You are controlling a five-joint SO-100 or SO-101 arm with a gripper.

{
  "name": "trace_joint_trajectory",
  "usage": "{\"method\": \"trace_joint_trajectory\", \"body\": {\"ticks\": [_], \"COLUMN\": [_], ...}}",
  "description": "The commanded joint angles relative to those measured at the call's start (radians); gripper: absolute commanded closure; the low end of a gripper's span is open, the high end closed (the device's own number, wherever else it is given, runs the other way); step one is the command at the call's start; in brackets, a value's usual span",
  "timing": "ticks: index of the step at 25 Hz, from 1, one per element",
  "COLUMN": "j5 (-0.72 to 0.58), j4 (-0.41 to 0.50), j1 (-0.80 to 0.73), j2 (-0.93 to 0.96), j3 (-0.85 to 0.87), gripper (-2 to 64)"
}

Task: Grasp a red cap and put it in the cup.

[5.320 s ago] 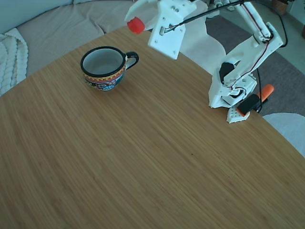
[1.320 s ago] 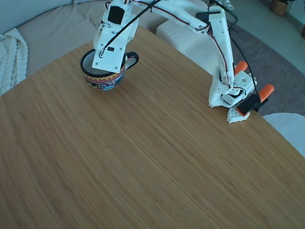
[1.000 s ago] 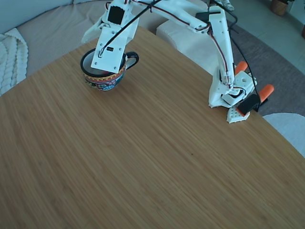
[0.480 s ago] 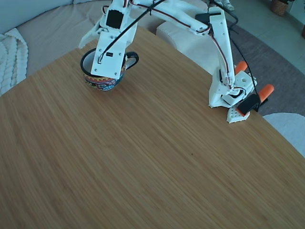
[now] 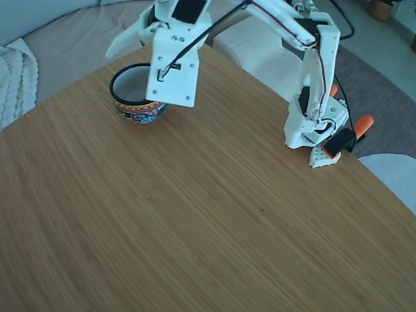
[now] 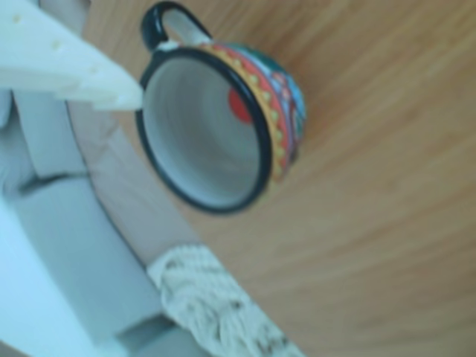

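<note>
Claw (image 5: pixel 133 42) spread wide and empty above the wide patterned ceramic mug (image 5: pixel 138 97) on the wooden table (image 5: pixel 208 208)! Small red plastic bottle cap (image 6: pixel 239 105) sits inside it — light, stiff, slick, I'd judge; pinch across its rim.

The arm (image 5: pixel 311 39) is white printed plastic with black servo blocks, thin black and red cables along its links, and small screw holes on the wrist plate (image 5: pixel 175 65).
</note>
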Motion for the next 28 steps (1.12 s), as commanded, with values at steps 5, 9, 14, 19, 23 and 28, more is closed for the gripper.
{"method": "trace_joint_trajectory", "body": {"ticks": [5,9,14,19,23,28], "j5": [-0.002,0.031,0.04,0.041,0.041,0.043], "j4": [0.069,0.069,0.069,0.069,0.069,0.063], "j1": [-0.112,-0.187,-0.298,-0.397,-0.462,-0.531], "j2": [0.25,0.328,0.456,0.601,0.687,0.804], "j3": [0.097,0.144,0.218,0.357,0.474,0.653], "gripper": [11.6,11.7,11.7,11.7,11.7,11.7]}}
